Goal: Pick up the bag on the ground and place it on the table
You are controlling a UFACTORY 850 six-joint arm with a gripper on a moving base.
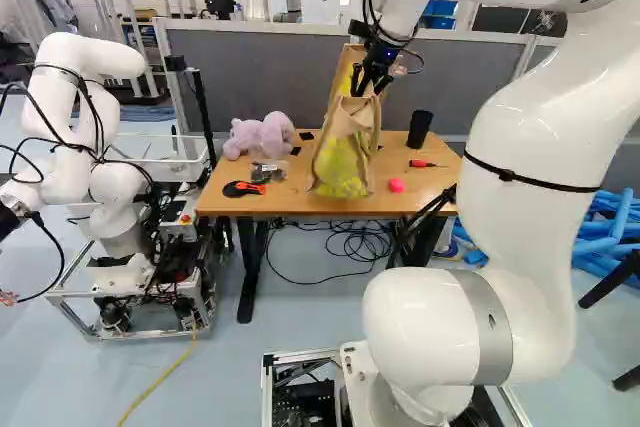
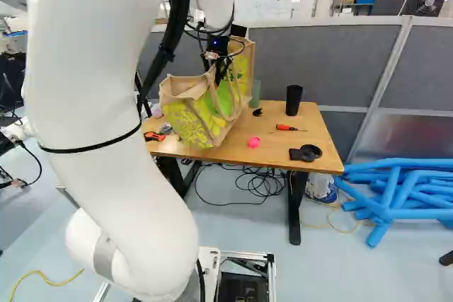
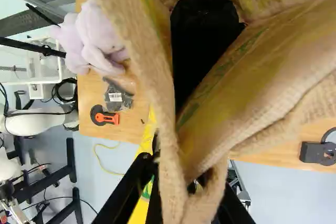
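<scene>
- My gripper (image 1: pixel 368 90) pinches the bag (image 2: pixel 202 114) by its upper fabric.
- Its body slants down from the fingers, over the table (image 2: pixel 277 145); I'd settle its base before releasing.

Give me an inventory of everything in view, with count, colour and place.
bag: one, tan and yellow-green, at the table
table: one, wood-topped, ahead
plush toy: apparently one, lilac, left of bag
packet: one, clear with dark contents, near plush toy
hand tool: one, black and orange, near packet
cup: one, black, right of bag
screwdriver: one, red-handled, before cup
round item: one, pink, right of bag
ringed item: one, black, table's right end
cables: count unclear, black, under table
tubes: several, blue, floor right of table
partition: grey, behind table
another robot: one, white, left
arm: one, white
gripper: one, black, shut on bag's upper part
</scene>
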